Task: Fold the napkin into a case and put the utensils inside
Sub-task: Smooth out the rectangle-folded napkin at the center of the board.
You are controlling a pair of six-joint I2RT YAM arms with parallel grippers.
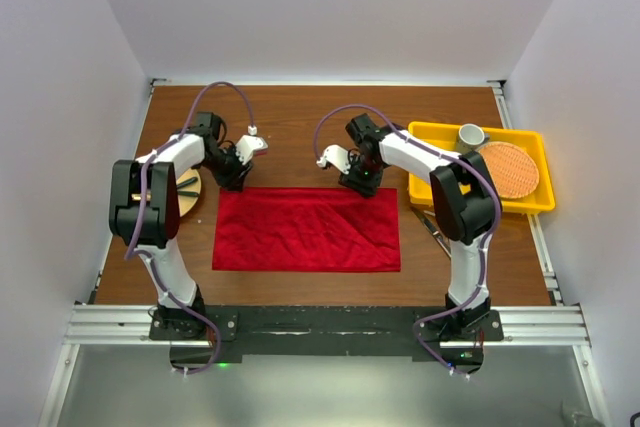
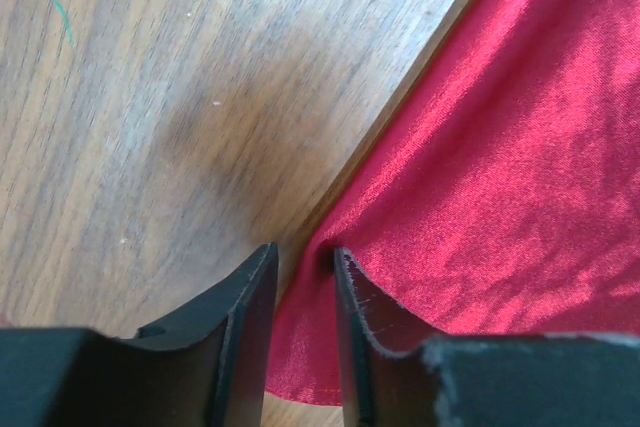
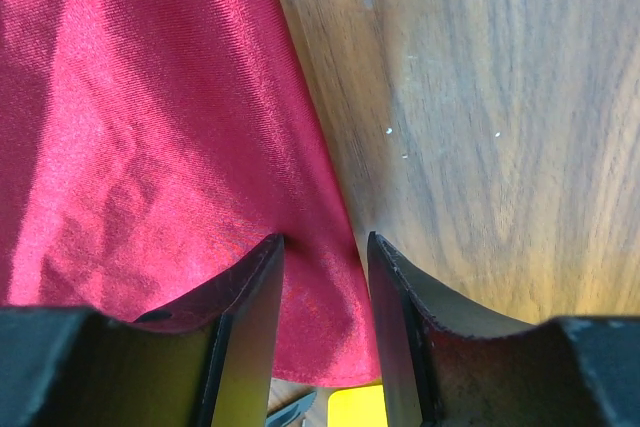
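Napkin (image 1: 306, 229): deep red. We see it spread flat as a wide, lightly creased rectangle on the table (image 1: 300, 117). Its two far corners sit at the grippers' tips, and the rest runs back from them toward the arm bases.
Case: the cloth lies as one flat sheet, not yet a narrow pouch.
Left gripper (image 1: 236, 179): down at the napkin's far left corner. In its wrist view (image 2: 305, 253) we find the jaws a narrow gap apart, straddling the cloth's edge, one on bare wood and one over red fabric.
Left hold: cloth lies flat in the gap. We cannot tell whether either jaw presses it.
Right gripper (image 1: 360, 185): down at the far right corner. In its wrist view (image 3: 325, 239) the jaws are parted a little wider than the left pair, and the napkin's edge runs between them.
Right hold: the fabric looks flat and unpinched.
Utensils (image 1: 436, 232): slim silver pieces on the table, to the right of the right gripper and nearer the bases. They lie beside the napkin's right edge, apart from the jaws and partly hidden by the arm.
Yellow tray (image 1: 515, 139): right of the right gripper. It holds a pale cup (image 1: 471, 134) and a round orange mat (image 1: 508, 169).
Wooden disc (image 1: 190, 197): left of the left gripper, partly under that arm.
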